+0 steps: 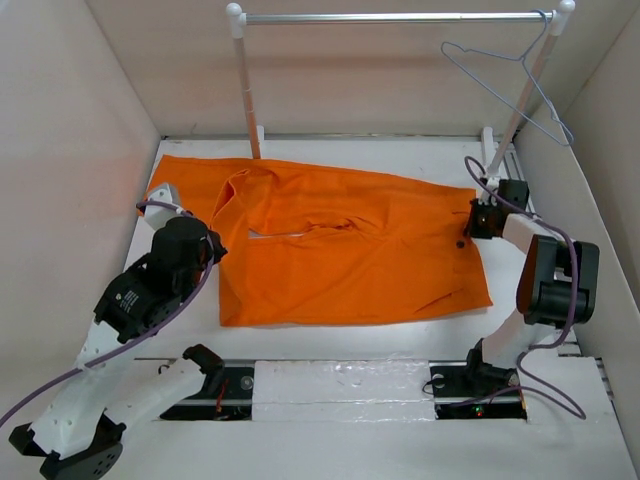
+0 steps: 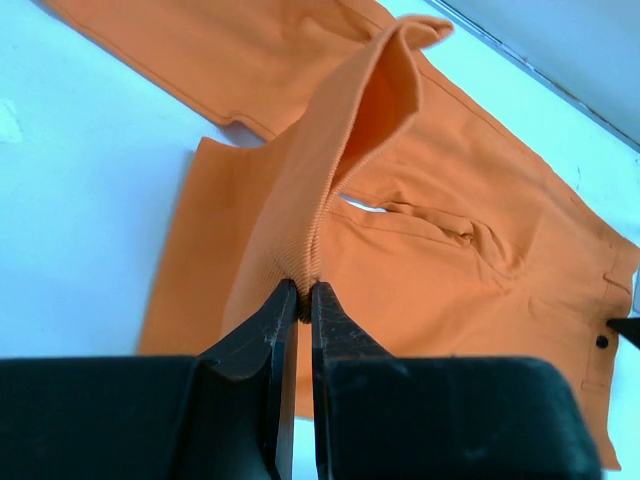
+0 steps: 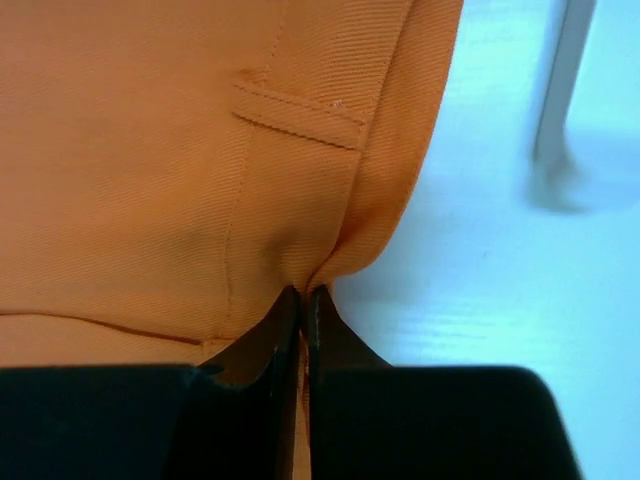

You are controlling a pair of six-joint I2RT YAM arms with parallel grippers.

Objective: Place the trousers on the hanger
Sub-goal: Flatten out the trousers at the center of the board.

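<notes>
Bare table [image 1: 350, 345] in front of the trousers [image 1: 340, 270]; rail posts [image 1: 247, 100], hanger [image 1: 497, 92] clog the back, right wall [image 1: 610, 150] looks tight.

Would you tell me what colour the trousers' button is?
Dark, almost black; the button shows best in the left wrist view.

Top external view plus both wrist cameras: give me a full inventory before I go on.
table: one, white, walled on three sides
rail: one, silver bar on white posts, far edge
hanger: one, pale blue-grey wire, hooked on the rail's right end
trousers: one, bright orange, spread across the table's middle
button: one, dark, trousers' right end
left end effector: one, black, shut on a raised trousers fold
right end effector: one, black, shut on the trousers' edge
</notes>
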